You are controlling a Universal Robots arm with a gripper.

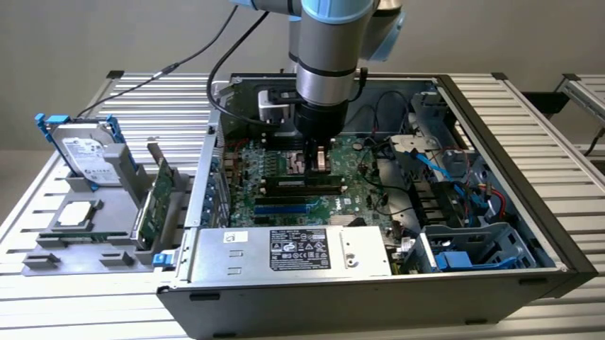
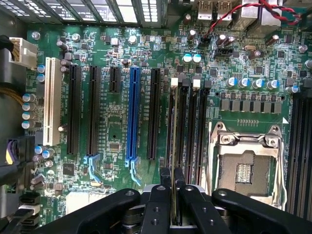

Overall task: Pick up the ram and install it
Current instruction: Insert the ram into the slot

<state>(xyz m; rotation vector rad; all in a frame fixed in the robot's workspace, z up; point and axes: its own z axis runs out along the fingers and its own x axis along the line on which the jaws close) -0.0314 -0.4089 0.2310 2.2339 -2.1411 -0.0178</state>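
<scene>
Your black two-finger gripper (image 2: 172, 176) clamped on ram, thin green circuit-board stick seen edge-on (image 2: 173, 122), over black memory slots (image 2: 184, 126) of green motherboard (image 2: 114, 131), near silver processor socket (image 2: 246, 161). Touching slot or above it: cannot tell. Your likely risks: stick off slot line jams on slot wall; closed white end latches (image 2: 174, 82) block it; hard push slips stick in jaws.

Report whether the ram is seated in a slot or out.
Cannot tell. The ram is clamped edge-on in the gripper, lined up along the black memory slots; its lower edge is hidden.
</scene>
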